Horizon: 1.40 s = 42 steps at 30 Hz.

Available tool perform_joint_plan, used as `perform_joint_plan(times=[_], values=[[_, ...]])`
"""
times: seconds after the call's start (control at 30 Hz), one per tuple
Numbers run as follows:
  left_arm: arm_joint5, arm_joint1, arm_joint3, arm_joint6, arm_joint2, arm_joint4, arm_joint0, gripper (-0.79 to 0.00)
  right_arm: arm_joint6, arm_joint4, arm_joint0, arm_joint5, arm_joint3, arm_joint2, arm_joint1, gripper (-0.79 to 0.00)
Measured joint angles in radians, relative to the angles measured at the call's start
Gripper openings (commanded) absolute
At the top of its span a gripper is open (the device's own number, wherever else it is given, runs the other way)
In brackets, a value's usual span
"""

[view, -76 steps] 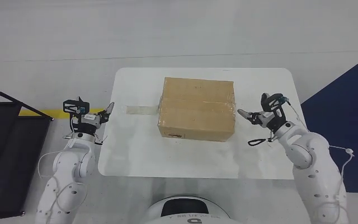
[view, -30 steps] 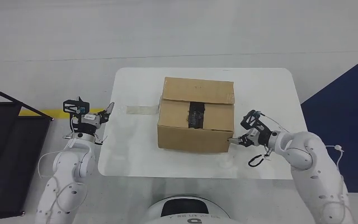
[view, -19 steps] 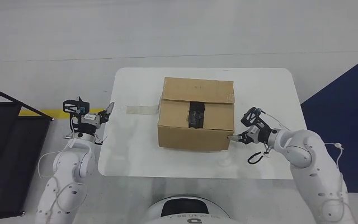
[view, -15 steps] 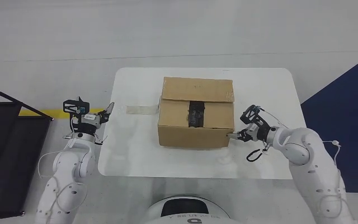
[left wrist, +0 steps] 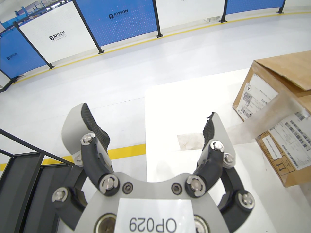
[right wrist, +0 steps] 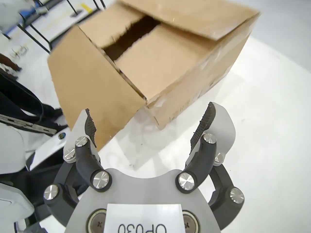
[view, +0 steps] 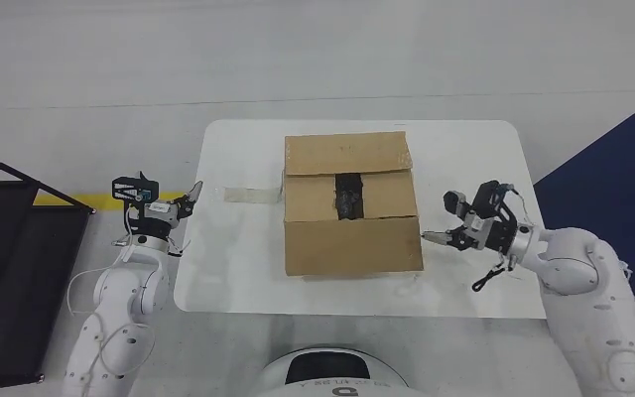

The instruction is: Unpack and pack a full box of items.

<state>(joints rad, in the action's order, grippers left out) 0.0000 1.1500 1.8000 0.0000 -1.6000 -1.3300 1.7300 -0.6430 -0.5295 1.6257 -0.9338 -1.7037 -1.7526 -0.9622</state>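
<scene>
1. The left gripper [left wrist: 148, 120] hovered at the left edge of the white rounded table [view: 248, 268], pointing level along that edge, away from the robot. Its fingers were spread wide and held nothing.
2. The right gripper [right wrist: 150, 120] hung just beside the near right corner of the brown cardboard box [view: 349, 203] without touching it. Its fingers were also wide and empty.
3. The box stood mid-table with its far flap raised and its near flap folded out toward the robot. A dark gap showed between the two inner flaps.
4. A strip of clear tape [left wrist: 243, 127] ran from the box's left side down to the table.
5. Bare tabletop lay to the left of the box, and the near flap came close to the table's front edge.
</scene>
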Motion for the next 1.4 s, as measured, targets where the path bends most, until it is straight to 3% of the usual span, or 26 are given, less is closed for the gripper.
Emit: perform_joint_plan(times=[0.1, 0.27, 0.33, 0.47, 0.83, 1.13, 1.4], values=[[0.000, 0.000, 0.000, 0.000, 0.000, 0.000, 0.000, 0.000, 0.002, 0.004, 0.003, 0.111, -0.010, -0.024, 0.001, 0.000], [0.000, 0.000, 0.000, 0.000, 0.000, 0.000, 0.000, 0.000, 0.003, -0.001, 0.001, 0.085, -0.007, -0.022, 0.000, 0.000], [0.000, 0.000, 0.000, 0.000, 0.000, 0.000, 0.000, 0.000, 0.018, -0.033, -0.015, 0.128, -0.005, -0.008, -0.002, 0.000], [0.000, 0.000, 0.000, 0.000, 0.000, 0.000, 0.000, 0.000, -0.013, -0.172, -0.123, 0.334, -0.011, 0.133, -0.013, 0.000], [0.000, 0.000, 0.000, 0.000, 0.000, 0.000, 0.000, 0.000, 0.046, -0.541, -0.323, 0.640, 0.070, 0.414, -0.050, 0.000], [0.000, 0.000, 0.000, 0.000, 0.000, 0.000, 0.000, 0.000, 0.042, -0.584, -0.412, 0.800, 0.072, 0.468, -0.072, 0.000], [0.000, 0.000, 0.000, 0.000, 0.000, 0.000, 0.000, 0.000, -0.077, -0.483, -0.661, 0.874, 0.179, 0.546, -0.110, 0.000]])
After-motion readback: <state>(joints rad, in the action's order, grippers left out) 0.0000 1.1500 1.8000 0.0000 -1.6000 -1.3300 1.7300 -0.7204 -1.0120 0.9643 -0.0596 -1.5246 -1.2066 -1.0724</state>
